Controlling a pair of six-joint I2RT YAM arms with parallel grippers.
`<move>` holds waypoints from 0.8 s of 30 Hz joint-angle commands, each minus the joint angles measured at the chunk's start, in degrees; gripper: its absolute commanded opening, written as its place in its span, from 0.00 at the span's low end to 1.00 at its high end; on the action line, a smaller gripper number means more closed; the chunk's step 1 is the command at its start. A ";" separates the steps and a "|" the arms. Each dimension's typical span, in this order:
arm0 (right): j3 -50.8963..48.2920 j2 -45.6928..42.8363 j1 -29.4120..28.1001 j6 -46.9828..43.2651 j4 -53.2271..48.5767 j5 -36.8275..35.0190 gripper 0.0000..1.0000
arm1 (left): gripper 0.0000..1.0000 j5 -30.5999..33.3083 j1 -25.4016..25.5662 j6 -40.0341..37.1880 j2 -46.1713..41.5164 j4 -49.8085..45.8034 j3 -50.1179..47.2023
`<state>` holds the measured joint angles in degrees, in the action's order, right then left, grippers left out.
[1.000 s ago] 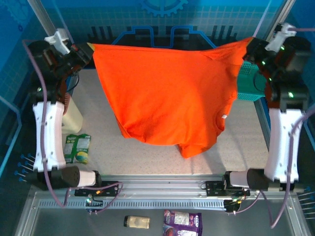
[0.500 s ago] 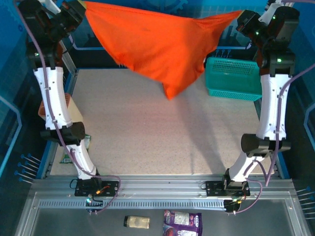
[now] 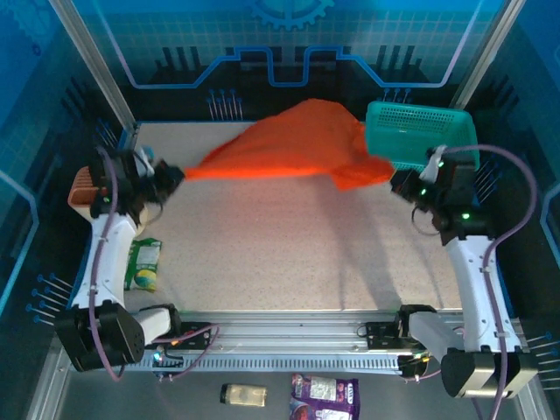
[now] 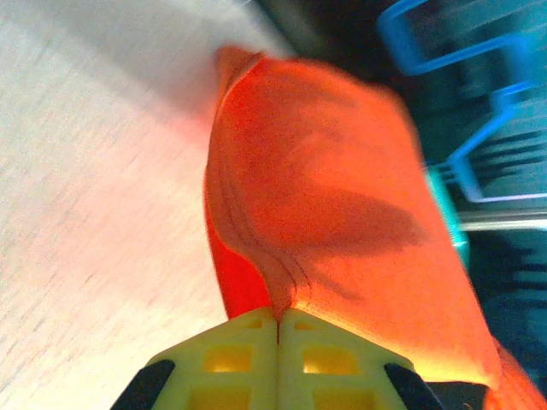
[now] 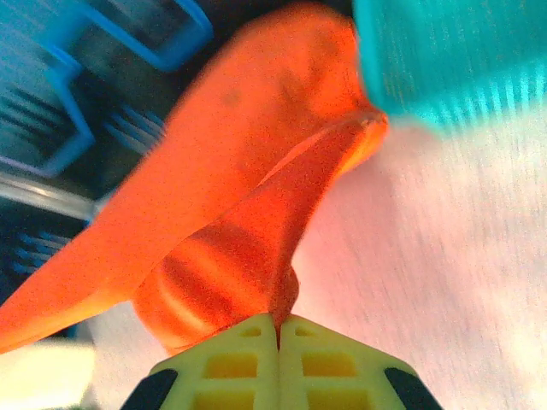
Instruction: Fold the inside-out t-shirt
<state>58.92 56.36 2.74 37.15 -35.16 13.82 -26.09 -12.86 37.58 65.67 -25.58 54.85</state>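
Note:
The bright orange inside-out t-shirt (image 3: 293, 149) hangs stretched across the back half of the table, billowing up in the middle. My left gripper (image 3: 171, 174) is shut on its left corner, well above the table's left side. My right gripper (image 3: 398, 182) is shut on its right corner, in front of the teal basket. In the left wrist view the cloth (image 4: 333, 213) fans out from the closed yellow fingers (image 4: 278, 318). The right wrist view shows the t-shirt (image 5: 239, 205) bunched and pinched between the closed fingers (image 5: 278, 323).
A teal mesh basket (image 3: 420, 131) stands at the back right, just behind the right gripper. An orange-and-cream object (image 3: 80, 194) and a green packet (image 3: 142, 262) lie at the left edge. Bare speckled table (image 3: 289, 254) stretches in front of the shirt.
Both arms have swung down from high up to a lower height, still well above the table, carrying the t-shirt with them. The shirt has gone from hanging spread to a billowing band.

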 commanded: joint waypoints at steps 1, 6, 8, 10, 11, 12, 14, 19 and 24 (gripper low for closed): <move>-11.51 -0.50 -1.71 1.56 -1.67 1.76 0.00 | 0.00 2.89 -0.24 1.77 -2.38 1.36 -12.67; -21.22 2.83 -3.14 1.98 -0.55 0.95 0.00 | 0.00 7.72 -0.32 4.44 0.61 1.98 -23.62; -22.92 3.14 -3.55 2.61 -1.27 -0.03 0.00 | 0.00 7.88 -0.29 4.78 0.75 2.27 -25.46; -23.66 2.18 -3.68 3.03 -2.87 -1.70 0.00 | 0.00 8.05 -0.30 5.13 -0.41 1.64 -26.63; -23.86 1.33 -3.69 3.37 -3.70 -2.43 0.00 | 0.00 8.17 -0.27 5.39 -1.52 1.02 -27.13; -24.20 0.34 -3.76 3.64 -4.42 -3.07 0.00 | 0.00 8.76 -0.23 5.57 -2.79 -0.03 -27.54; -24.49 -1.13 -3.81 4.20 -6.13 -4.23 0.00 | 0.00 9.35 -0.23 5.97 -5.37 -2.13 -27.97; -24.20 -3.49 -4.53 5.60 -11.79 -7.36 0.00 | 0.09 9.27 -0.23 6.46 -12.22 -7.45 -27.84; -22.34 -5.67 -5.49 6.89 -16.02 -8.64 0.17 | 0.16 10.25 -0.23 4.81 -15.62 -12.38 -21.92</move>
<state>34.87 51.92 -1.61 42.68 -45.89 7.55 -17.19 -12.86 42.96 51.11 -33.21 28.42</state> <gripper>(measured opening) 0.140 0.150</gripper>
